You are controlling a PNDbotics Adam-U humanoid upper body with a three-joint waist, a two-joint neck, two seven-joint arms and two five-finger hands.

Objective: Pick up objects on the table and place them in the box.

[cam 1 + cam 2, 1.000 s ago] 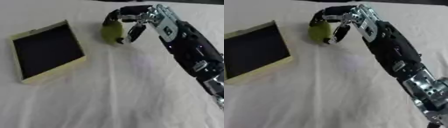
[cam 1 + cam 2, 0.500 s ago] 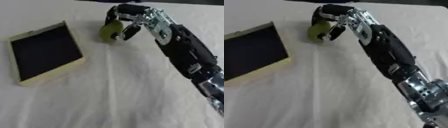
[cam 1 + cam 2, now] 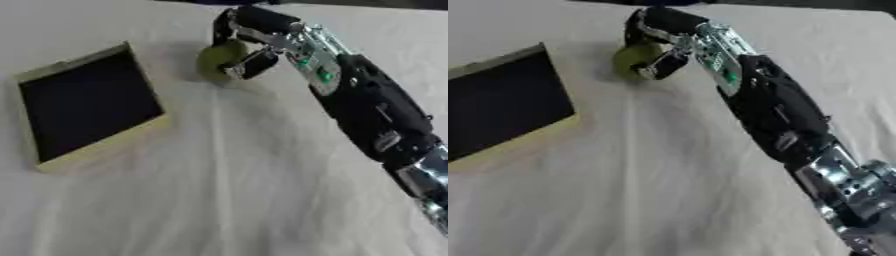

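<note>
- The yellow-green object (image 3: pixel 217 59), rounded and fruit-like, sits inside the curled grasp of the right hand (image 3: pixel 255 37) near the far edge of the table (image 3: pixel 262 200), roughly midway along that edge.
- The hand's fingers (image 3: pixel 226 24) arch over the top and far side of the object, and the thumb (image 3: pixel 252 64) presses against its near right side, so the object is pinched between them.
- Whether the object rests on the cloth or is raised just above it cannot be told; a soft shadow lies on the cloth to its left.
- The right arm (image 3: pixel 372 112), black with a silver and green section behind the wrist, runs from the hand diagonally down to the table's right edge and the lower right corner of the view.
- The box (image 3: pixel 87 107) lies to the left of the object, apart from it, towards the table's left edge; it is shallow, with pale yellow walls and a dark inside, and sits askew to the table's edges.
- Only wrinkled white cloth lies between the object and the box's nearest corner.
- The left hand shows in neither view.
</note>
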